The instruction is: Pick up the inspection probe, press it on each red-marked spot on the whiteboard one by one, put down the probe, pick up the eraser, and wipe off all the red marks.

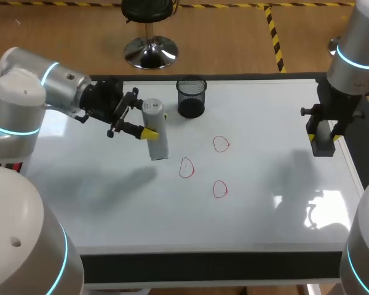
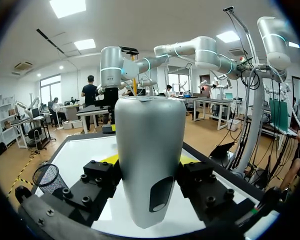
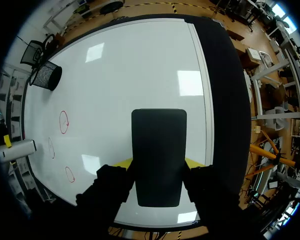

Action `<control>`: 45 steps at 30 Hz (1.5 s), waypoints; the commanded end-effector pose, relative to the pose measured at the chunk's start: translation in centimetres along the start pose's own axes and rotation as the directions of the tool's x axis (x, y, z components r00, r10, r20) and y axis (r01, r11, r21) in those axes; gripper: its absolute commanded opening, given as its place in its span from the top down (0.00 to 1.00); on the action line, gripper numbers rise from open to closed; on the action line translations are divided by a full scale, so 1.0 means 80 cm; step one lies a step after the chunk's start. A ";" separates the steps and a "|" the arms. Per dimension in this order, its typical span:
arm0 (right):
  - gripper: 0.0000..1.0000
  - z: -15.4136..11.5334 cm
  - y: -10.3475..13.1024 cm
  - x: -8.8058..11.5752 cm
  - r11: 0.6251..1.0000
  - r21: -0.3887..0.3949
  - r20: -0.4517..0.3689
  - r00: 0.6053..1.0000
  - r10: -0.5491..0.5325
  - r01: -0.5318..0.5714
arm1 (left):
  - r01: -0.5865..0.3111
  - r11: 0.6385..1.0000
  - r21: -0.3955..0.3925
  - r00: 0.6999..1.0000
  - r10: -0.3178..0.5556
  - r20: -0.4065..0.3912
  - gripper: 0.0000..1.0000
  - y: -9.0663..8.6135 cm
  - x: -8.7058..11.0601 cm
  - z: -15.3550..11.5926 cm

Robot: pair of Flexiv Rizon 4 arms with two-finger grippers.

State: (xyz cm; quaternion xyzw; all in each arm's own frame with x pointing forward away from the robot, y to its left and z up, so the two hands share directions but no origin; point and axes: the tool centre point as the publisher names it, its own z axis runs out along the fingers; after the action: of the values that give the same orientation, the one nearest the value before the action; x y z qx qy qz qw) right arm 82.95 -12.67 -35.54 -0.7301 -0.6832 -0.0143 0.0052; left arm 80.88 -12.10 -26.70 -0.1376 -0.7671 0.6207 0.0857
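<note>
Inspection probe (image 1: 155, 138): pale grey, smooth cylinder with rounded shoulders and a flat end cap. In the left wrist view, dark oval window in its side, on the wrist side of the fingers. Clamped from two sides by the left gripper (image 1: 157, 125), yellow tips against its upper half. Located left of centre in the head view, slightly tilted, lower end toward the whiteboard (image 1: 264, 203). Contact with the board not discernible.

Eraser (image 1: 323, 147): dark rectangular block with rounded corners. Clamped between the fingers of the right gripper (image 1: 324, 138) at the right edge of the frame, over the board's right margin. Held clear of the surface.

Red marks (image 1: 221, 144): three hand-drawn red loops near the centre of the frame, arranged as a triangle. Left loop near the probe's lower end; all three well apart from the eraser.

Black wire-mesh cup (image 1: 191, 97): upright on the board at upper centre, just right of the probe's top.

Whiteboard: glossy white with light reflections toward the lower right, dark-framed, covering the counter (image 1: 203, 267).
</note>
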 end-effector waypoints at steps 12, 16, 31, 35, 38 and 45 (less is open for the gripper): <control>1.00 -0.001 -0.001 -0.001 1.000 0.000 0.000 1.000 -0.001 0.001 | -0.023 1.000 0.012 0.999 0.022 0.046 1.00 0.005 0.022 -0.056; 1.00 -0.001 -0.001 -0.001 1.000 0.000 0.000 1.000 -0.001 0.001 | -0.030 1.000 0.007 0.998 0.029 0.051 1.00 0.005 0.028 -0.070; 1.00 -0.001 -0.001 -0.001 1.000 0.000 0.000 1.000 -0.001 0.001 | -0.018 1.000 -0.002 0.998 0.018 0.057 1.00 0.015 0.038 -0.107; 1.00 -0.001 -0.001 -0.001 1.000 0.000 0.000 1.000 -0.001 0.001 | -0.019 1.000 -0.002 0.998 0.019 0.059 1.00 0.018 0.040 -0.115; 1.00 -0.001 -0.001 -0.001 1.000 0.000 0.000 1.000 -0.001 0.001 | -0.018 1.000 0.000 0.998 0.018 0.063 1.00 0.022 0.043 -0.120; 1.00 -0.001 -0.001 -0.001 1.000 0.000 0.000 1.000 -0.001 0.001 | -0.005 1.000 -0.005 0.996 0.005 0.087 1.00 0.026 0.052 -0.133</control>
State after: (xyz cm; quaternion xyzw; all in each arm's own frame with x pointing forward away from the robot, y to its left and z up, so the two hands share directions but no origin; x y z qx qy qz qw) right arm 82.94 -12.67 -35.54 -0.7301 -0.6832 -0.0143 0.0052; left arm 80.88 -1.06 -26.93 -0.1136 -0.7706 0.6247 0.0548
